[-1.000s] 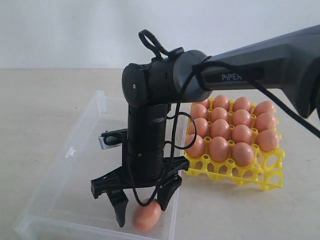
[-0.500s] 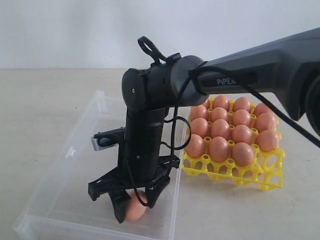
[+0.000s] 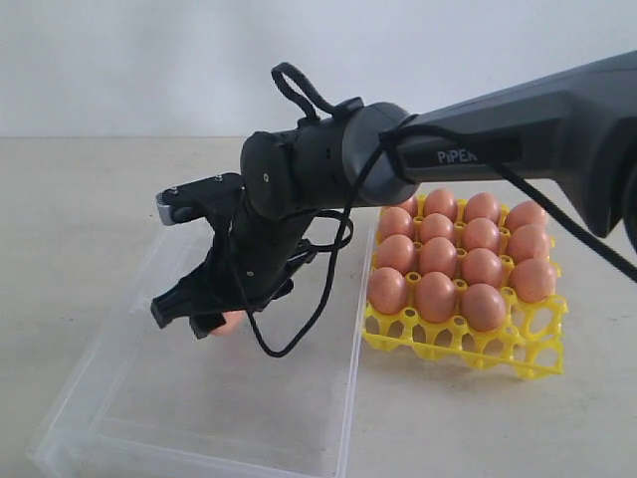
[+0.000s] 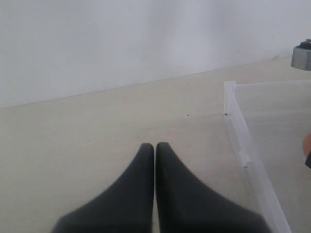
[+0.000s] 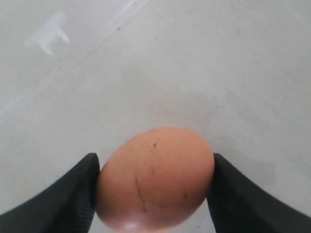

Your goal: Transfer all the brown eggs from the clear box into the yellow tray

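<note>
Though down in the clear box [image 3: 350, 398] before, right jaws aloft, tight on a brown egg [image 5: 154, 177]; left jaws together.

Pale beige tabletop [image 3: 80, 199], matte and faintly grained, meeting a plain white wall [image 3: 139, 60] along a straight horizontal line behind.

The clear box [image 3: 199, 398] is glossy see-through plastic, the yellow tray [image 3: 498, 349] smooth bright plastic. The brown eggs [image 3: 436, 296] have smooth, faintly sheened shells (fine dark specks up close). The worktop [image 3: 80, 199] looks pale and matt.
</note>
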You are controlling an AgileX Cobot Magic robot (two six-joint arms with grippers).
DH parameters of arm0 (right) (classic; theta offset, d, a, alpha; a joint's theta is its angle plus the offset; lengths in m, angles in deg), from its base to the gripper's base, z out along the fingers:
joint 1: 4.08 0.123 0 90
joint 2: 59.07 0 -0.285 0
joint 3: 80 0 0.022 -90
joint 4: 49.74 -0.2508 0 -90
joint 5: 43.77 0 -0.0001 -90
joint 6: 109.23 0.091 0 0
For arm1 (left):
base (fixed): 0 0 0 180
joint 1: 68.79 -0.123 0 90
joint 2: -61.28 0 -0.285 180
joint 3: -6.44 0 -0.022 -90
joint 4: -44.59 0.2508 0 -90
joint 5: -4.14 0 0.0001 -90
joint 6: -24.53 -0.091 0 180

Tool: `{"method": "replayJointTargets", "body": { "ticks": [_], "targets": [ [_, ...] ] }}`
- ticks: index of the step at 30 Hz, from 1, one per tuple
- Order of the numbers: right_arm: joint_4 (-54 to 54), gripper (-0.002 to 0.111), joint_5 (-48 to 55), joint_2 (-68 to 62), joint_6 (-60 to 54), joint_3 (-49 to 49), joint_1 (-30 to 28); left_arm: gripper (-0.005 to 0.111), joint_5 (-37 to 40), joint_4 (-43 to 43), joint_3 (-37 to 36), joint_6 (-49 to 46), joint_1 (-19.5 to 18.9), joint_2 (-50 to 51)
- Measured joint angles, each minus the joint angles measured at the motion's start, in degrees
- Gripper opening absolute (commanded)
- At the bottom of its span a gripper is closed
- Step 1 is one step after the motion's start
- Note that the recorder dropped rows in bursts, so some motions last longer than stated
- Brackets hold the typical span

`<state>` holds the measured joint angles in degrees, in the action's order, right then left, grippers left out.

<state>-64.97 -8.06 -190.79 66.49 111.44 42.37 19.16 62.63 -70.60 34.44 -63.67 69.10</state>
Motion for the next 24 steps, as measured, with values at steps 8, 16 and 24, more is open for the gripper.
{"method": "replayJointTargets", "body": {
  "ticks": [8, 16, 24],
  "targets": [
    [13.48, 0.016, 2.63, -0.72, -4.71, 0.0, 0.0, 0.001, 0.0, 0.0, 0.0, 0.0, 0.0, 0.0],
    [13.49, 0.05, 1.77, -0.72, -1.1, 0.0, 0.0, 0.001, 0.0, 0.0, 0.0, 0.0, 0.0, 0.0],
    [13.39, 0.05, 0.47, -0.72, 10.33, 0.0, 0.0, 0.001, 0.0, 0.0, 0.0, 0.0, 0.0, 0.0]
  ]
}}
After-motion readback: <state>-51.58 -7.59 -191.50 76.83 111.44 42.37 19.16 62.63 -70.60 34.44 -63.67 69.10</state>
